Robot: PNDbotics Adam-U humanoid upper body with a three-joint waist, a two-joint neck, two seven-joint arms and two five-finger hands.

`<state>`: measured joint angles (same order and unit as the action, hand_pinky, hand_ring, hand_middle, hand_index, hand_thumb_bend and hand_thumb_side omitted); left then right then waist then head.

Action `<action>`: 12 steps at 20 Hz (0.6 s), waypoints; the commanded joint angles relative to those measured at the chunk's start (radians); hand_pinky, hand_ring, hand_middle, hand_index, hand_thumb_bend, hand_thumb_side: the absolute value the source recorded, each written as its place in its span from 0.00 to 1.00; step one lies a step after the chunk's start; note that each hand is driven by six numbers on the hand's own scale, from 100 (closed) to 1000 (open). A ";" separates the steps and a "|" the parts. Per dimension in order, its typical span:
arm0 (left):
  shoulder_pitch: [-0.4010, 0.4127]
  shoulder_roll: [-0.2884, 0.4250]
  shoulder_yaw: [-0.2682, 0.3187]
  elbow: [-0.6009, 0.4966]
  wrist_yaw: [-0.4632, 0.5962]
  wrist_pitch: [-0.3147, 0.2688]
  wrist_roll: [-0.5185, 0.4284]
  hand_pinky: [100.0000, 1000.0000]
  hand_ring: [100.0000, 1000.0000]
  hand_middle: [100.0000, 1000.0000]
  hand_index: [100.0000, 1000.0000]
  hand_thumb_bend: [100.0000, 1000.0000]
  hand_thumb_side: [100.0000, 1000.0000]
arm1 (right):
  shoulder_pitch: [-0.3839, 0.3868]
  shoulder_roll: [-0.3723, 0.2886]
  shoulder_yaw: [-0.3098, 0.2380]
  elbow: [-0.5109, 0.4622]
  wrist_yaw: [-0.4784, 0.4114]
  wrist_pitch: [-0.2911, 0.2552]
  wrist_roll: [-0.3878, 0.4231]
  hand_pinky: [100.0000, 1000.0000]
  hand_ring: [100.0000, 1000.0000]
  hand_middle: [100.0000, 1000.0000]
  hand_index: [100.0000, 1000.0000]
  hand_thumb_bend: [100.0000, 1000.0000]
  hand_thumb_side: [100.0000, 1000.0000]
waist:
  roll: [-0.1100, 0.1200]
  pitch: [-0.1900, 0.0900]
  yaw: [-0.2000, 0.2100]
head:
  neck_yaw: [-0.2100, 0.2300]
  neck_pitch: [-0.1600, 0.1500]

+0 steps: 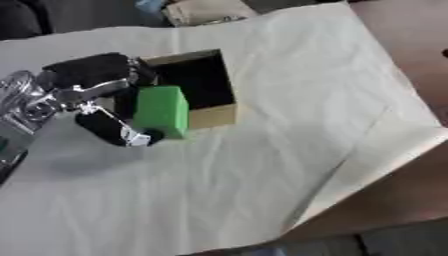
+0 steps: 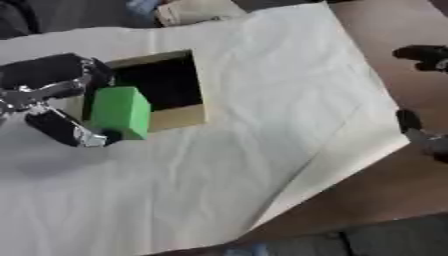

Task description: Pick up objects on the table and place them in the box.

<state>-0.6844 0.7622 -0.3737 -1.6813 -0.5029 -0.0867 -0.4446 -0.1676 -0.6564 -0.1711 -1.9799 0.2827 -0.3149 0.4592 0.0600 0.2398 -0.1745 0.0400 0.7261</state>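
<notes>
The green rectangular block [image 1: 161, 111] sits in the left robot hand [image 1: 92, 97], pinched between the dark upper fingers [image 1: 87, 69] and the thumb [image 1: 112, 129] below, and it is held in the air above and in front of the near left wall of the open cardboard box with a dark inside [image 1: 213, 116]. Most of the block shows in front of and over that wall, not inside the opening, so I judge it not yet placed.

The main risk is a release too soon: let go here, the block would probably catch the wall's edge and tip back onto the white wrinkled sheet covering the table [image 1: 262, 165]. A second risk is the box itself (it looks light, and nothing holds it down): if the left robot hand pushes sideways with the block against the wall, the box may slide or turn on the sheet. Whether block and wall actually touch I cannot tell.

The right robot hand [image 2: 423, 56] shows dark at the right edge of the right eye view, well apart from the box; I cannot tell how it is set.
</notes>
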 commanded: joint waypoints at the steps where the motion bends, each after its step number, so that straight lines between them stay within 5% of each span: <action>1: -0.037 0.008 0.033 0.056 -0.020 0.012 0.025 0.67 0.46 0.34 0.61 0.02 0.33 | -0.014 -0.016 -0.001 -0.020 -0.012 -0.002 0.006 0.89 1.00 0.91 1.00 0.00 0.00 | -0.004 -0.016 -0.005 | 0.001 0.002; 12: -0.122 -0.089 0.076 0.318 -0.135 0.030 0.094 0.68 0.46 0.35 0.62 0.01 0.34 | -0.029 -0.010 0.012 -0.020 -0.024 -0.005 0.021 0.89 1.00 0.91 1.00 0.00 0.00 | -0.010 -0.010 -0.031 | 0.001 -0.010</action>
<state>-0.7837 0.6637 -0.3181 -1.3801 -0.6234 -0.0583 -0.3643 -0.1854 -0.6476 -0.1535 -1.9799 0.2672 -0.3184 0.4772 0.0560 0.2439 -0.2047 0.0411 0.7238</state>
